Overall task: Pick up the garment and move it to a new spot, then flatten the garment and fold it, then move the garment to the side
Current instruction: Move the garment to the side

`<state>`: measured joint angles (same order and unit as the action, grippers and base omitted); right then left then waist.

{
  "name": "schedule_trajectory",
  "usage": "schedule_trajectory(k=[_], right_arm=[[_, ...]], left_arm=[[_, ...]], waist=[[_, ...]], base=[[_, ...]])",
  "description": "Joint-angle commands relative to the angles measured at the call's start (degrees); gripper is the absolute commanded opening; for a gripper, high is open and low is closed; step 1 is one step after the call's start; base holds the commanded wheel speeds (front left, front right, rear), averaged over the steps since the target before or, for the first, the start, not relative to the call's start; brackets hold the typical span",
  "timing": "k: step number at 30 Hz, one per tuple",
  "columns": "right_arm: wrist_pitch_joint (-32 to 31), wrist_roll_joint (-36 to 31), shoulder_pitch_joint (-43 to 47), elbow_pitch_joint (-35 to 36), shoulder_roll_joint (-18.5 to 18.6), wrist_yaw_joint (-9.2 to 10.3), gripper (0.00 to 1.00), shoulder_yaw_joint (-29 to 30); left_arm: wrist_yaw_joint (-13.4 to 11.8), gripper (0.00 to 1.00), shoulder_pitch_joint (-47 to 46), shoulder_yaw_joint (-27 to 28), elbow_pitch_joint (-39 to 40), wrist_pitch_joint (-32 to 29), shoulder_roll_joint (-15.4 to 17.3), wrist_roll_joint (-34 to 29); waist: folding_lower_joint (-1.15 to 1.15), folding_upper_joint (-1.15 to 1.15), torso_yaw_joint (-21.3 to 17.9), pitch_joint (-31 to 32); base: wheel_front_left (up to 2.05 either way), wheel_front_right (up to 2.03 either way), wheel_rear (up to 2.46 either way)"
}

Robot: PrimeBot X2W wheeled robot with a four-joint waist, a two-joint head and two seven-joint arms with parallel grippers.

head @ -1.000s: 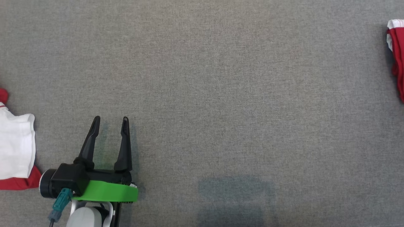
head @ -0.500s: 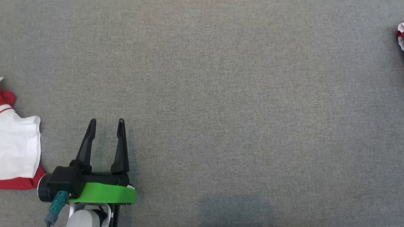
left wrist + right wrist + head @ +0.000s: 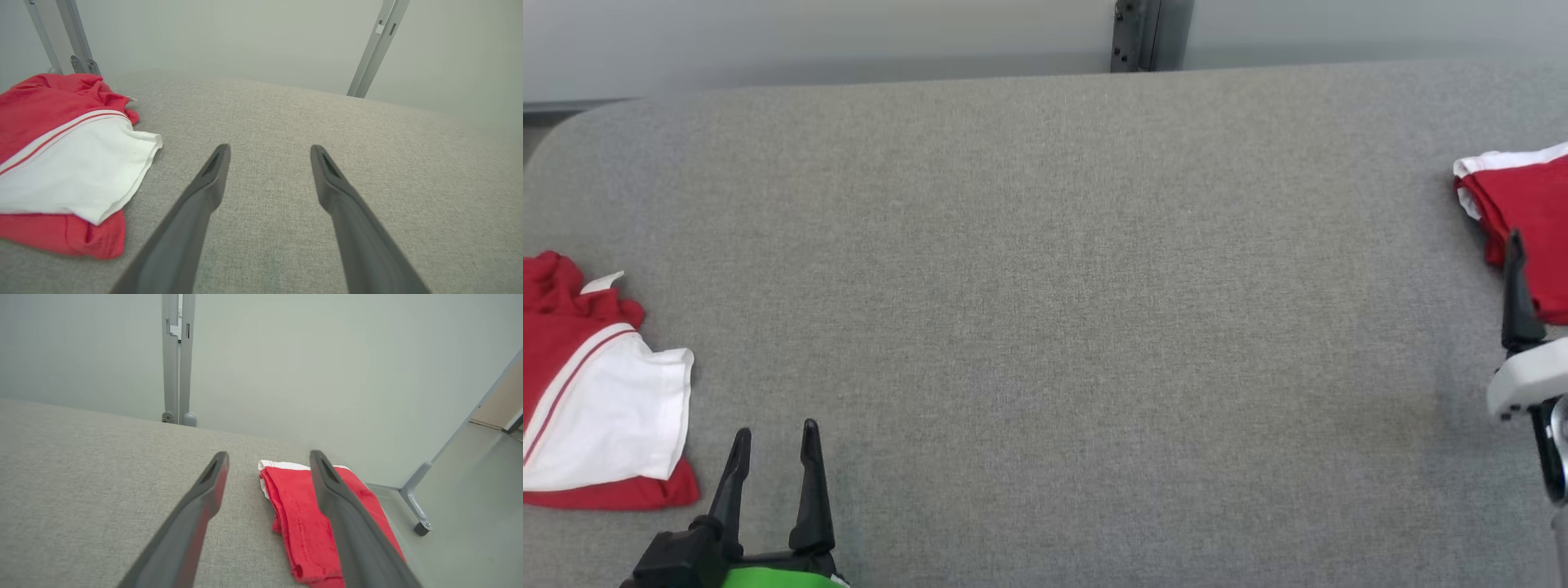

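Grey cloth-covered desk [image 3: 1045, 286] with two shirts.
A crumpled red-and-white shirt [image 3: 596, 392] lies at its left edge, a folded red shirt [image 3: 1531, 220] at its right edge.

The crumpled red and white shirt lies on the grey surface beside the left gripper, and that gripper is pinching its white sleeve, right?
Not quite. The left gripper is open and holds nothing, clear of the crumpled shirt, as the left wrist view shows. The rest is right.

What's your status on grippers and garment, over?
Left gripper open, empty, beside the crumpled garment, not touching. Right gripper open, empty, by a folded red garment at the table's right edge. No obstruction seen.
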<state>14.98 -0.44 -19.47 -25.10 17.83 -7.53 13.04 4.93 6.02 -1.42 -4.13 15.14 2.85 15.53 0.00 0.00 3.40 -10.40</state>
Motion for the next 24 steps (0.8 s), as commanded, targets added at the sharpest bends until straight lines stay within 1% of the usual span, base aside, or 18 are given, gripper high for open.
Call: schedule_trajectory(k=[1,5,7,10,14,18,24], right_arm=[[0.2,0.9,3.5,3.6,-1.3,0.08,1.0,-0.4],[0.2,0.3,13.1,12.7,-5.5,0.08,1.0,-0.1],[0.2,1.4,16.8,14.7,-7.9,0.08,1.0,-1.0],[0.2,2.5,20.8,17.2,-9.6,0.09,1.0,-1.9],[0.2,3.7,24.7,18.5,-11.8,0.08,1.0,-2.2],[0.2,3.4,26.8,17.7,-12.5,0.08,1.0,-3.5],[0.2,3.1,27.2,16.7,-13.4,0.08,1.0,-3.0]], left_arm=[[0.0,1.0,1.2,0.7,-0.4,0.0,0.1,0.5],[0.5,1.0,2.3,1.9,-1.8,0.0,0.1,0.0],[0.8,1.0,2.6,2.2,-2.7,0.0,0.1,-0.5],[1.2,1.0,2.8,2.9,-3.9,0.0,0.1,-0.9],[1.8,1.0,2.7,3.2,-5.3,0.0,0.1,-1.7],[2.2,1.0,2.6,3.2,-6.0,0.0,0.1,-2.1],[2.5,1.0,2.3,2.8,-6.6,0.0,0.1,-2.6]], waist=[[0.0,0.0,-0.1,6.3],[0.0,0.0,-0.1,8.5],[0.0,0.0,0.1,9.5],[0.0,0.0,0.1,10.5],[0.0,0.0,0.3,11.6],[0.0,0.0,0.5,12.2],[0.0,0.0,0.6,12.5]], base=[[0.0,0.0,0.0],[0.0,0.0,0.0],[0.0,0.0,0.0],[0.0,0.0,0.0],[0.0,0.0,0.0],[0.0,0.0,0.0],[0.0,0.0,0.0]])
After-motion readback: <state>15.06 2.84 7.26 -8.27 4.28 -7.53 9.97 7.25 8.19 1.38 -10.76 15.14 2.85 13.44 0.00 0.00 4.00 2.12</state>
